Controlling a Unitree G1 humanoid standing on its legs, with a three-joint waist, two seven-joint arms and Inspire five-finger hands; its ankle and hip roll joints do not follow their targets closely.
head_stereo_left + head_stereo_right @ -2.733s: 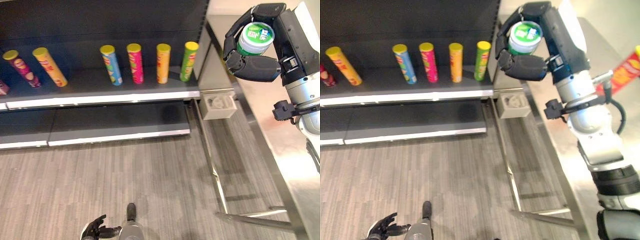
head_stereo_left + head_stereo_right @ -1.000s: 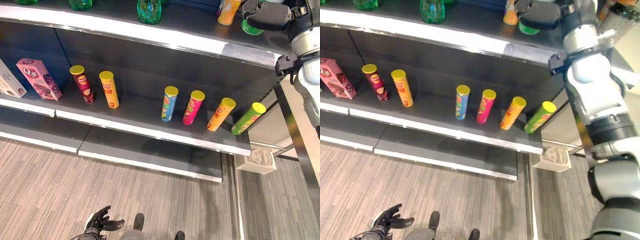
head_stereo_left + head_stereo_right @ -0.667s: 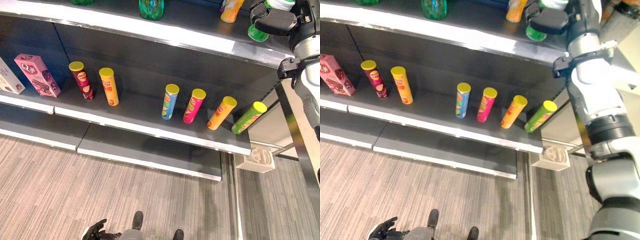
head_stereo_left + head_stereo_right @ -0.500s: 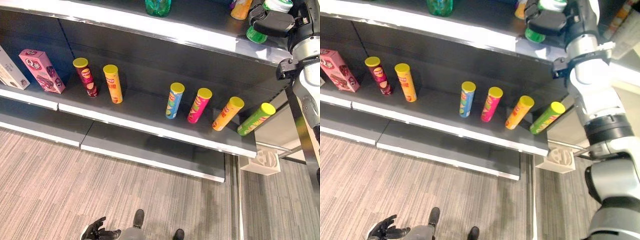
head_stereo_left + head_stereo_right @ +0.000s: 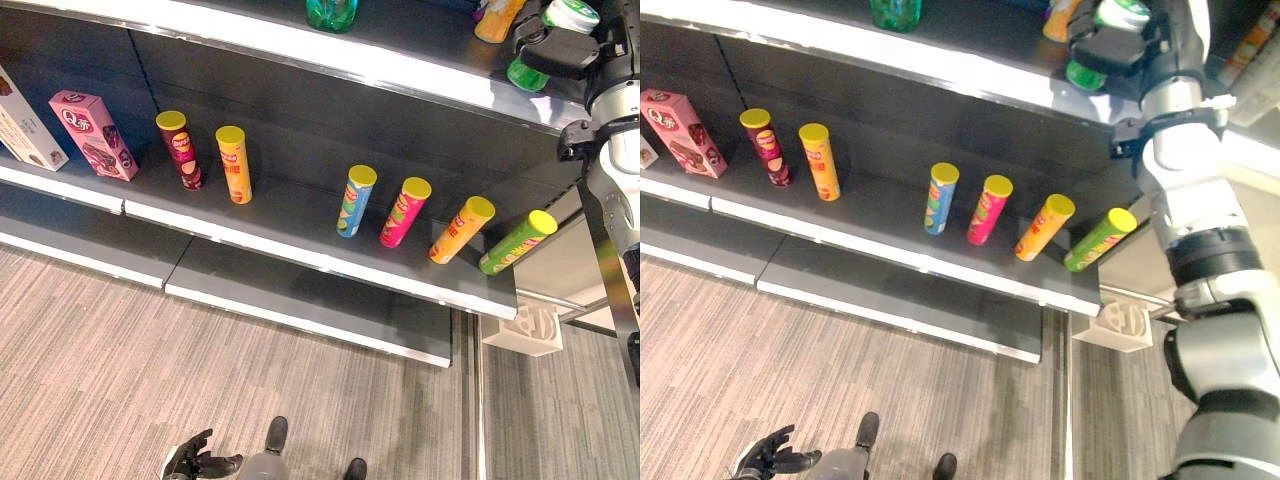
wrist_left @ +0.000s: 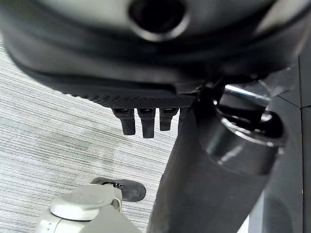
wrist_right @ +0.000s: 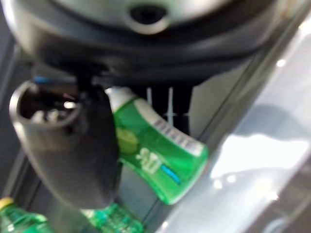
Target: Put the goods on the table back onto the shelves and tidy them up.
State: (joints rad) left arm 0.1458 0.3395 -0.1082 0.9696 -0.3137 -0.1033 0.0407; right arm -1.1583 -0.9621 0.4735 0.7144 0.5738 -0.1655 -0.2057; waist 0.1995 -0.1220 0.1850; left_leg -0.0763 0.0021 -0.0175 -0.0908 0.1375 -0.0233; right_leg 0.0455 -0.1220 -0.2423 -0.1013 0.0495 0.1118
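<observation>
A: Is the right hand (image 5: 565, 50) gripping anything?

B: It's wrapping a green bottle (image 7: 158, 148) at the top shelf's (image 5: 420, 80) far right edge.

A: Risk?

B: Letting go there, tilted, is risking a tumble.

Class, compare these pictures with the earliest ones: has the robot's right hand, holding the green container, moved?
Yes. The right hand, shut on the green container, has gone from above the steel table to the top shelf, beside an orange can.

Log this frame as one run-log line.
phase: shelving | right hand: shut on green canister, at top shelf right end | left hand: open, idle, low near floor
</observation>
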